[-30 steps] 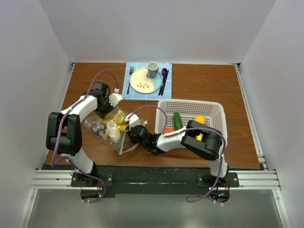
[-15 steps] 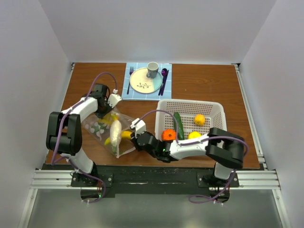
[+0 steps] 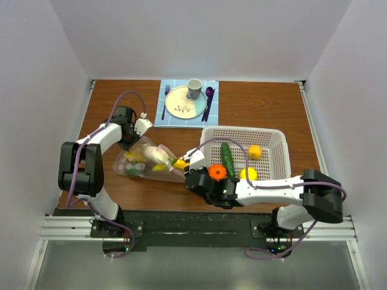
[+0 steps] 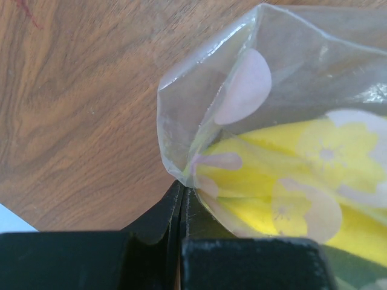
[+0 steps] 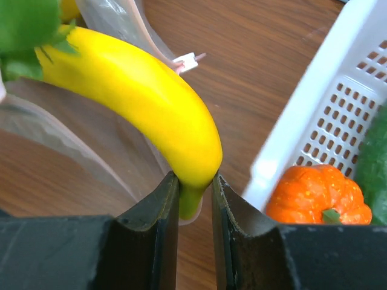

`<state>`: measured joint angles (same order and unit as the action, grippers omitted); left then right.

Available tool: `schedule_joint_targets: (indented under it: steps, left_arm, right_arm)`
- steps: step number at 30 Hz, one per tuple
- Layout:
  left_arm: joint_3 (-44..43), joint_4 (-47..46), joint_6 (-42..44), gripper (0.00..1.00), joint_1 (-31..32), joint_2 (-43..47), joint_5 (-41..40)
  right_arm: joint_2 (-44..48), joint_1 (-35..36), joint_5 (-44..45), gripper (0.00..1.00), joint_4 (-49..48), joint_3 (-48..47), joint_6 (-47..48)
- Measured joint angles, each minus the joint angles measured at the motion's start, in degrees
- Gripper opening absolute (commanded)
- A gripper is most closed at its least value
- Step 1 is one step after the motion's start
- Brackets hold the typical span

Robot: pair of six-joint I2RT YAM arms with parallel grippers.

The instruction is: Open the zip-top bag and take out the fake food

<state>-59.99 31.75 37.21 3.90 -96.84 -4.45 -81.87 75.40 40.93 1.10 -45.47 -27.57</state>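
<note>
Right wrist: right gripper (image 5: 195, 202) narrowly clamps banana (image 5: 139, 96) tip; left gripper (image 4: 181, 196) pinches zip-top bag (image 4: 290, 72).

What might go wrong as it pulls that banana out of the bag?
1. The right jaws pinch only the narrow tip of the glossy banana; it may slip and drop onto the table.
2. Its far end lies against a green leafy piece, which could get dragged along.
3. The left jaws hold just a corner fold of the zip-top bag; a hard tug might pull it free.
</note>
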Motion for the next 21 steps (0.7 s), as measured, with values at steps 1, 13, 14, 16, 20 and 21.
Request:
schedule_joint_targets:
  steps: [1,13,14,16,20,21]
  left_arm:
    - [0.0,0.0,0.0,0.00,-0.1,0.1,0.2]
    - [2.2,0.0,3.8,0.00,-1.9,2.0,-0.9]
    - [2.4,0.0,4.2,0.00,-2.0,2.2,-1.1]
    - [2.7,0.0,4.7,0.00,-2.2,2.5,-1.4]
    - [3.1,-0.1,5.8,0.00,-2.5,2.8,-1.4]
    - [3.3,-0.3,6.0,0.00,-2.6,2.9,-1.5]
  right_arm:
    - [-1.6,0.1,1.0,0.00,3.2,-1.9,-0.5]
    - [-9.6,2.1,15.7,0.00,28.6,-15.6,-5.6]
    - [-8.6,2.2,16.3,0.00,28.5,-15.6,-5.0]
    - [-6.1,2.2,17.0,0.00,28.0,-15.6,-3.4]
    - [-2.8,2.2,18.2,0.00,27.5,-17.0,-1.4]
    - [-2.7,2.2,18.7,0.00,27.6,-17.6,-1.3]
